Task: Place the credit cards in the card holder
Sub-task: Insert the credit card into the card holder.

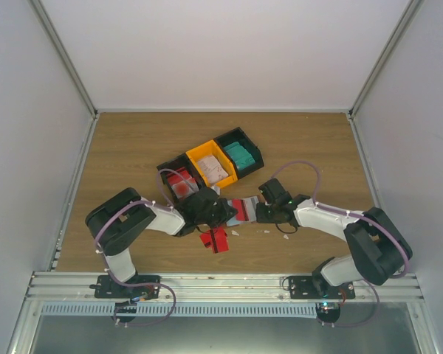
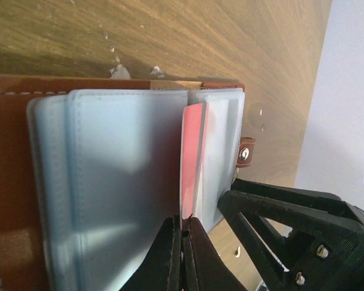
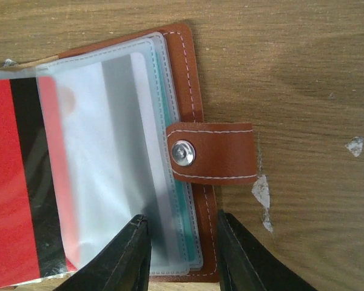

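I have the card holder (image 1: 242,210) lying open on the wooden table (image 1: 133,147), its clear pockets facing up, with one arm on each side of it.

My left gripper (image 2: 182,254) is at the holder's left side. Its fingers are pressed together on the end of a red credit card (image 2: 192,157). The left wrist view shows this card edge-on, standing among the clear pockets. In the right wrist view the same card shows a black stripe and lies partly under a clear pocket leaf.

My right gripper (image 3: 182,221) is at the holder's right edge, just beside the snap strap (image 3: 215,151). Its fingers are apart, with the pocket edges and the stitched brown cover in the gap between them. I cannot tell whether they press on anything. A teal card (image 3: 184,203) shows inside a lower pocket there.

Two more red cards lie on the table just nearer to me than the holder. Beyond the holder stand three joined bins: a black bin (image 1: 165,168) with red cards, an orange bin (image 1: 194,157) with pale cards, and another black bin (image 1: 255,155) with teal cards. White scraps (image 3: 261,191) lie on the table just beside the holder's strap.
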Available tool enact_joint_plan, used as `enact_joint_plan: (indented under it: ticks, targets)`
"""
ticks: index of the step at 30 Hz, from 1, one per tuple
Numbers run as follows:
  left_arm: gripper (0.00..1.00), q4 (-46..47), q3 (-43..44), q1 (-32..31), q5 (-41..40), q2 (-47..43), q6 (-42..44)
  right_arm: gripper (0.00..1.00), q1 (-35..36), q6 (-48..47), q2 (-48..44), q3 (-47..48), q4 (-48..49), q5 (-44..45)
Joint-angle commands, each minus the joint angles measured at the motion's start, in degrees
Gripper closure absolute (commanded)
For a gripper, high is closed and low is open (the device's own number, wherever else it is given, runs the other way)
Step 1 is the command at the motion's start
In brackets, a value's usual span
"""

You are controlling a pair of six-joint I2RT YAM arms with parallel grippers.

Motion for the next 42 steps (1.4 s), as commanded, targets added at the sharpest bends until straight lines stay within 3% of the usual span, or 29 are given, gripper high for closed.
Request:
enact_joint_plan:
  ticks: [1, 12, 20, 31, 42]
  targets:
    - [1.0, 0.57, 1.51, -0.39, -2.41, 2.31, 1.44, 0.7, 0.13, 0.16, 2.21, -2.56, -1.43, -4.72]
    - [1.0, 1.63, 4.03, -0.48, -0.63, 6.12, 2.56, 0.7, 0.18, 0.23, 1.06, -2.54, -0.51, -5.83]
    - [1.0, 1.08, 5.18, -1.19, 0.06, 7.22, 3.54, 0.64, 0.04, 1.42, -0.95, -2.18, 0.37, -7.04]
    - [1.0, -1.29, -0.34, -1.27, -1.16, 0.49, 0.95, 0.59, -0.2, 4.27, -0.7, -1.0, -2.85, -1.7]
    - [1.0, 1.3, 2.75, -1.27, 1.6, 4.72, 2.33, 0.53, -0.39, 3.17, -0.41, -2.23, 3.08, -8.74]
